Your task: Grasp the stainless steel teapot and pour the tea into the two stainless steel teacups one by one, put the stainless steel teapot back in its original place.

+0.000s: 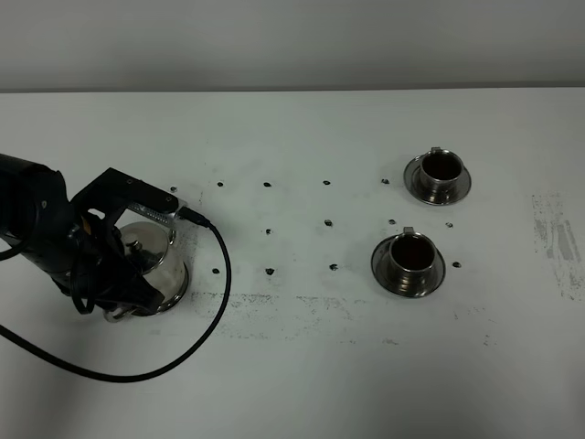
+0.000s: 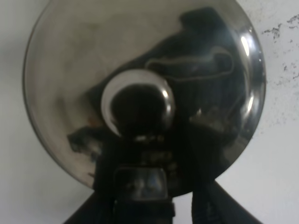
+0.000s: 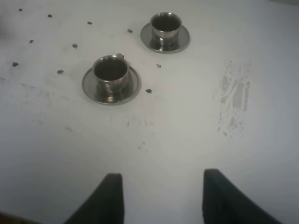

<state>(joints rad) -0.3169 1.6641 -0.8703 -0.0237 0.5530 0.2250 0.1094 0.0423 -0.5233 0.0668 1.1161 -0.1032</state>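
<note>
The stainless steel teapot (image 1: 157,265) stands on the white table at the left. The left wrist view shows its domed lid and knob (image 2: 138,107) from above. My left gripper (image 1: 137,294) hangs over it, and its dark fingers (image 2: 219,210) stand apart on either side of the loop handle (image 2: 140,184). The two stainless steel teacups stand on saucers at the right, a far one (image 1: 441,170) and a near one (image 1: 410,256). Both hold dark tea. They also show in the right wrist view (image 3: 111,72) (image 3: 166,25). My right gripper (image 3: 161,179) is open and empty, well short of them.
A black cable (image 1: 187,352) loops from the left arm across the table in front of the teapot. Small dark marks (image 1: 268,230) dot the table's middle. A scuffed patch (image 1: 558,238) lies at the right edge.
</note>
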